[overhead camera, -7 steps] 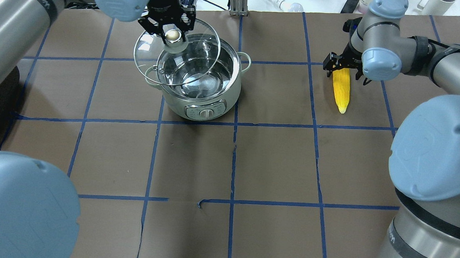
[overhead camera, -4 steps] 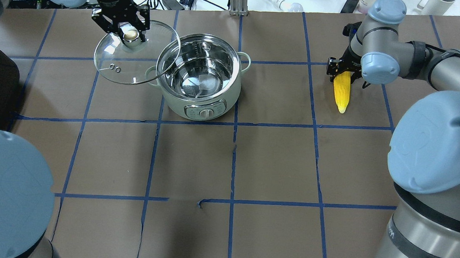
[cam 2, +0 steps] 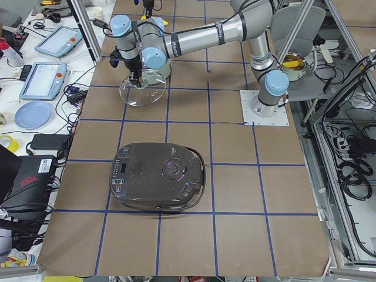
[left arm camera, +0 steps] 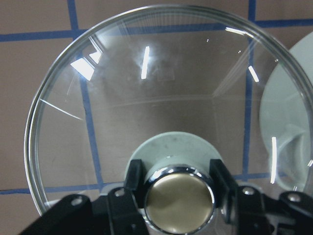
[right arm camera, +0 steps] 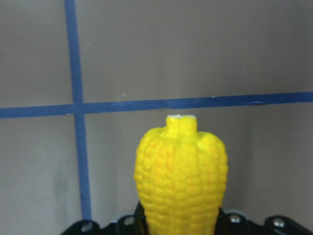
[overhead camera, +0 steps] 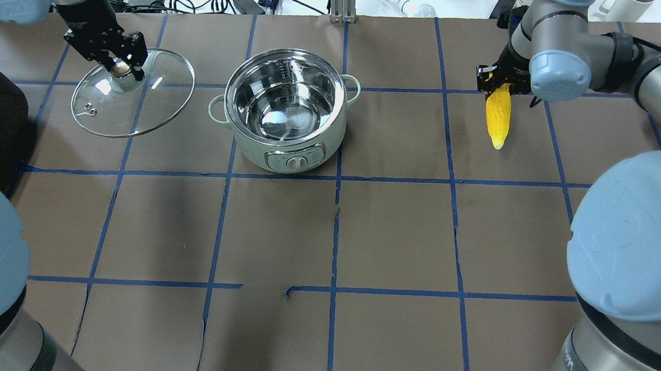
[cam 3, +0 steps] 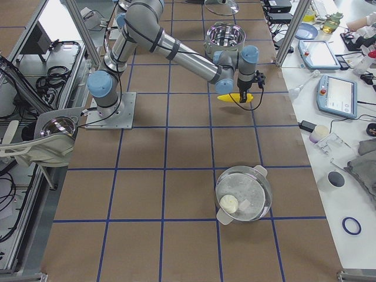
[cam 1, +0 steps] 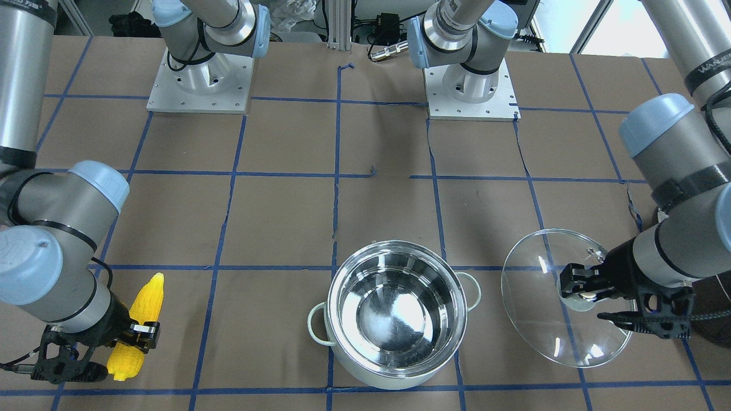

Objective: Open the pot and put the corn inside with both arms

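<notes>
My left gripper [overhead camera: 119, 67] pinches the metal knob [left arm camera: 179, 198] of the glass lid [overhead camera: 138, 105] and holds it tilted, well to the left of the open pot [overhead camera: 334, 133]. My left wrist camera shows a finger [left arm camera: 133, 180] pressed against each side of the knob. My right gripper [overhead camera: 501, 88] is closed around the thick end of the corn [overhead camera: 498, 118], far to the pot's right. My right wrist camera shows the cob's thick stem end above blue tape lines [right arm camera: 73, 73].
</notes>
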Action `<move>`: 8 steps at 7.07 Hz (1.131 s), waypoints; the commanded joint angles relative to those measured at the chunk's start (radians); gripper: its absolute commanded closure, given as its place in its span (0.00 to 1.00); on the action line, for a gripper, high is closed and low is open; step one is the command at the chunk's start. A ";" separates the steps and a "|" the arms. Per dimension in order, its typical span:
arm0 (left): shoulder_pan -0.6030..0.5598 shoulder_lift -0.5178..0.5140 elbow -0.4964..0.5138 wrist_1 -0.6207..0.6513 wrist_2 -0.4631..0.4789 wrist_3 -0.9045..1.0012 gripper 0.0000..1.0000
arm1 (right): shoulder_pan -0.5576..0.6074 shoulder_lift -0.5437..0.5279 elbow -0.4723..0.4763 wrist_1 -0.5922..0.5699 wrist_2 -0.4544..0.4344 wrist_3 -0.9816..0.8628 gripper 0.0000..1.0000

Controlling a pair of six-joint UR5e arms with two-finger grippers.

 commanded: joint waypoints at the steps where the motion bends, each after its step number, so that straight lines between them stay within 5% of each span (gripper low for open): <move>1: 0.052 0.045 -0.184 0.207 0.004 0.079 1.00 | 0.130 -0.058 -0.128 0.184 0.002 0.032 0.68; 3: 0.070 0.101 -0.376 0.367 0.004 0.075 1.00 | 0.276 -0.051 -0.281 0.298 0.004 0.145 0.68; 5: 0.096 0.135 -0.524 0.505 0.001 0.079 1.00 | 0.419 -0.046 -0.305 0.284 0.001 0.347 0.68; 8: 0.112 0.143 -0.630 0.639 -0.011 0.079 1.00 | 0.550 0.099 -0.479 0.281 -0.050 0.484 0.68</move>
